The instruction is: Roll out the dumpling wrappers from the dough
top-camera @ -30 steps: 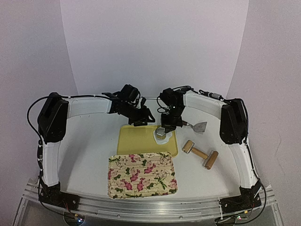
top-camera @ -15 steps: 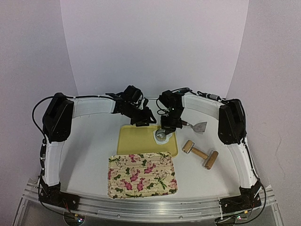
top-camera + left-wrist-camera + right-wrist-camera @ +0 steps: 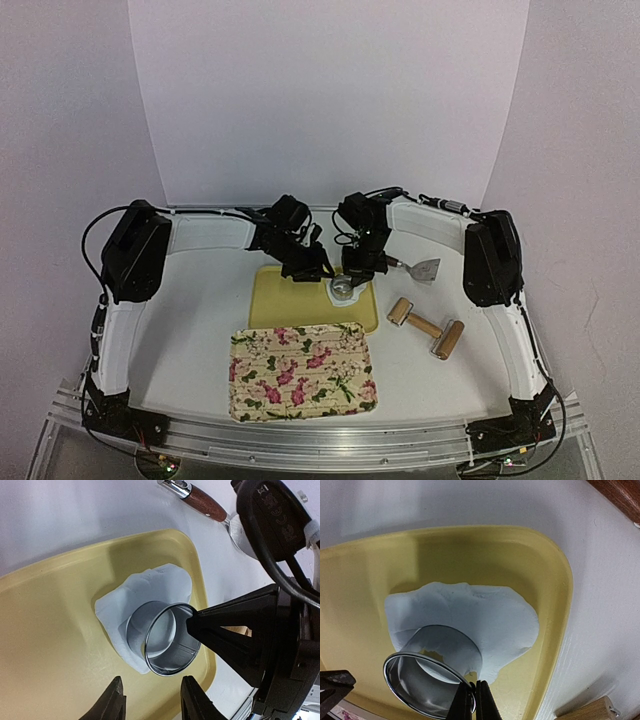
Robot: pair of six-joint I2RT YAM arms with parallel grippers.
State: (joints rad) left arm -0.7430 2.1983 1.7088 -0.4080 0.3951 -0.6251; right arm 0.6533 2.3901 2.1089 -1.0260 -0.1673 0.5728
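A white dough sheet (image 3: 485, 612) lies at the right end of a yellow tray (image 3: 290, 300). A metal ring cutter (image 3: 432, 672) stands tilted on the sheet's near edge. My right gripper (image 3: 474, 702) is shut on the ring's rim. A round white piece of dough, a dumpling wrapper (image 3: 437, 667), shows inside the ring, with a sliver of yellow tray beside it. My left gripper (image 3: 152, 702) is open and empty just above the tray, close beside the ring cutter (image 3: 167, 640). In the top view both grippers, left (image 3: 308, 268) and right (image 3: 358, 270), meet over the cutter (image 3: 343, 289).
A floral tray (image 3: 303, 372) lies in front of the yellow tray. A wooden rolling pin (image 3: 425, 327) lies to the right. A metal scraper with a wooden handle (image 3: 420, 268) lies behind it, near the right arm.
My left arm has swung right and brought its open gripper close to the ring cutter. My right gripper stays shut on the ring and has barely moved.
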